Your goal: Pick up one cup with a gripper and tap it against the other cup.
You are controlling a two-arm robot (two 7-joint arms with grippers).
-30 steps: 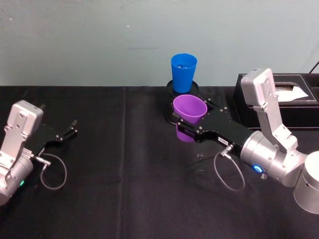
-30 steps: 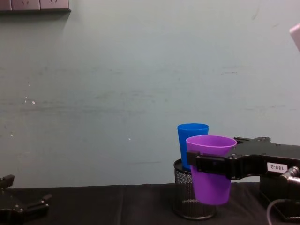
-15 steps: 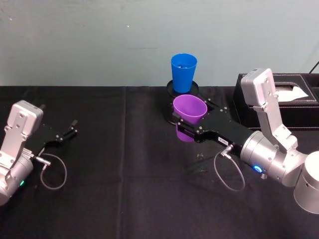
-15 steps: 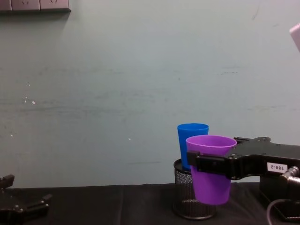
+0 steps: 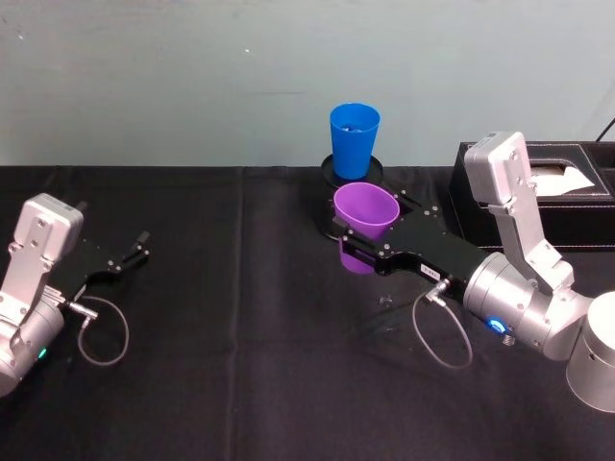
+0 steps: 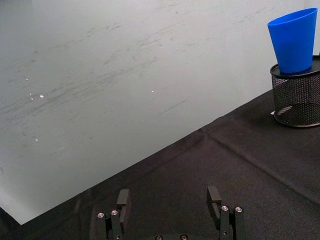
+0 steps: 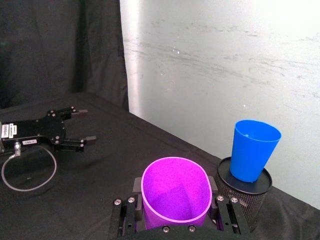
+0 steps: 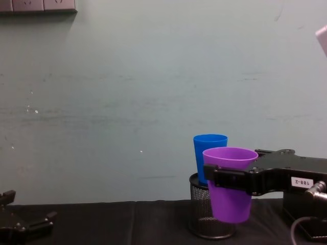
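Observation:
My right gripper (image 5: 354, 242) (image 8: 225, 178) (image 7: 175, 214) is shut on the purple cup (image 5: 365, 219) (image 8: 230, 186) (image 7: 175, 192), holding it upright above the table. The blue cup (image 5: 354, 139) (image 8: 208, 153) (image 7: 254, 149) (image 6: 294, 41) stands upright on top of a black mesh holder (image 5: 332, 175) (image 8: 200, 214) (image 7: 250, 192) (image 6: 297, 97) just behind the purple one. In the chest view the two cups overlap; whether they touch I cannot tell. My left gripper (image 5: 135, 252) (image 6: 170, 200) rests open and idle at the table's left.
A black tissue box (image 5: 567, 206) stands at the back right behind the right arm. Black cloth (image 5: 240, 327) covers the table, and a pale wall (image 5: 192, 77) runs close behind it. Cables loop near both wrists.

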